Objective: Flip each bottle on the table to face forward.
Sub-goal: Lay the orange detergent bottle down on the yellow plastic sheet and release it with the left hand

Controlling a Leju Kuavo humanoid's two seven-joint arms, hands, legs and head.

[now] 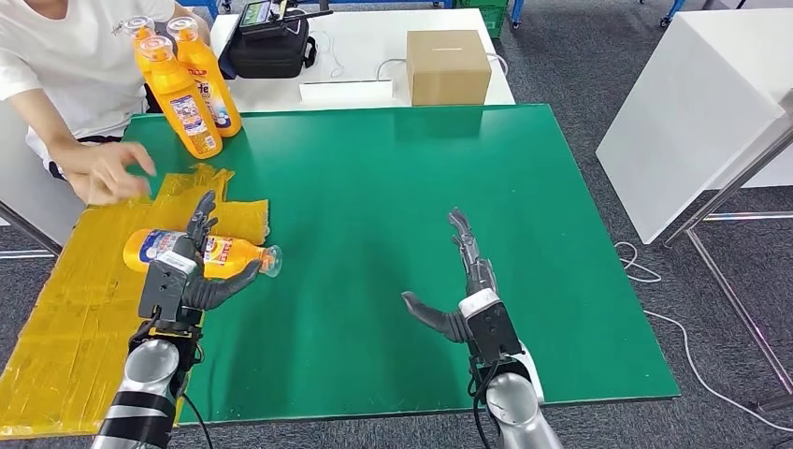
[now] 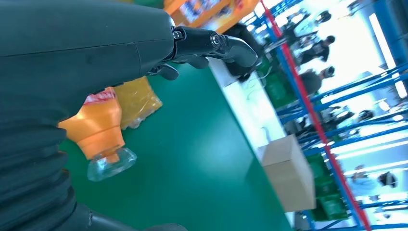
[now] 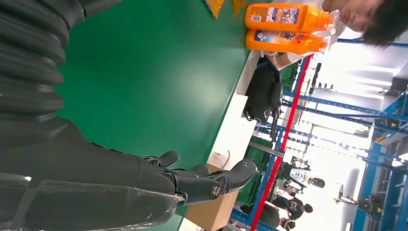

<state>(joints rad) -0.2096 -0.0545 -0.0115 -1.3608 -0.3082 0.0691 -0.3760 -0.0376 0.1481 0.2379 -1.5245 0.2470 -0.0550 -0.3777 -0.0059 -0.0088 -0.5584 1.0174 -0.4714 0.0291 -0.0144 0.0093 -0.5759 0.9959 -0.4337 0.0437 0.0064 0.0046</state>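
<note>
An orange bottle (image 1: 234, 253) with a clear cap lies on its side at the edge of the yellow mat (image 1: 65, 309), cap pointing right. My left hand (image 1: 192, 267) is spread over its middle, fingers stretched past the far side and thumb curved near the neck, not closed around it. In the left wrist view the bottle's neck and cap (image 2: 103, 139) show under the palm (image 2: 96, 43). A group of orange bottles (image 1: 187, 94) stands upright at the table's back left, also seen as standing bottles (image 3: 286, 29). My right hand (image 1: 463, 285) is open and empty above the green table (image 1: 393, 187).
A person in a white shirt sits at the back left, one hand (image 1: 103, 168) over the mat beside the standing bottles. Behind the green table are a cardboard box (image 1: 448, 65) and a black bag (image 1: 271, 47). A white table (image 1: 692, 112) stands to the right.
</note>
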